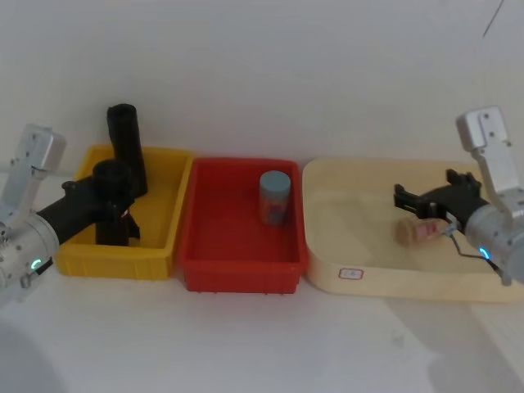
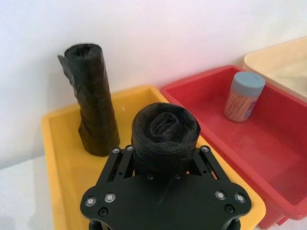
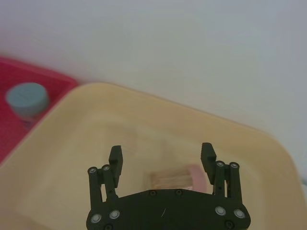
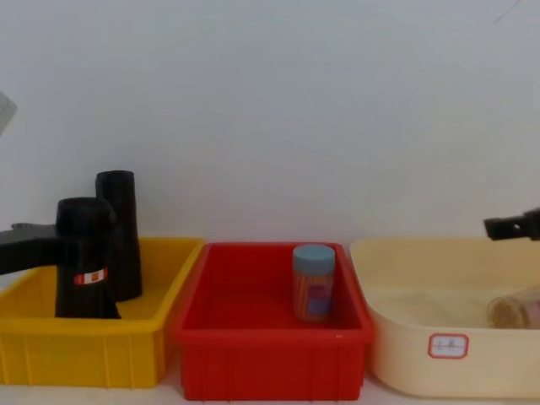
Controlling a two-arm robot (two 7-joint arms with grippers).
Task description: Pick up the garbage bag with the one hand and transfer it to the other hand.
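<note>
The garbage bag (image 1: 110, 178), a thick black roll with a red-and-white label band, stands upright in the yellow bin (image 1: 115, 264). My left gripper (image 1: 117, 211), on the arm with the green ring, reaches in from the left and is shut on the roll's middle. In the left wrist view its fingers (image 2: 120, 155) press both sides of the garbage bag (image 2: 165, 129). In the chest view the bin's front wall hides the base of the garbage bag (image 4: 84, 245). My right gripper (image 1: 422, 195), on the blue-ring arm, hangs open over the cream tray (image 1: 385, 282), holding nothing.
A slimmer plain black roll (image 1: 127, 147) stands at the back of the yellow bin, just behind the held roll. The red bin (image 1: 241, 262) in the middle holds an upright can with a blue lid (image 1: 274, 196). A small jar (image 1: 417, 231) lies on its side in the cream tray under the right gripper.
</note>
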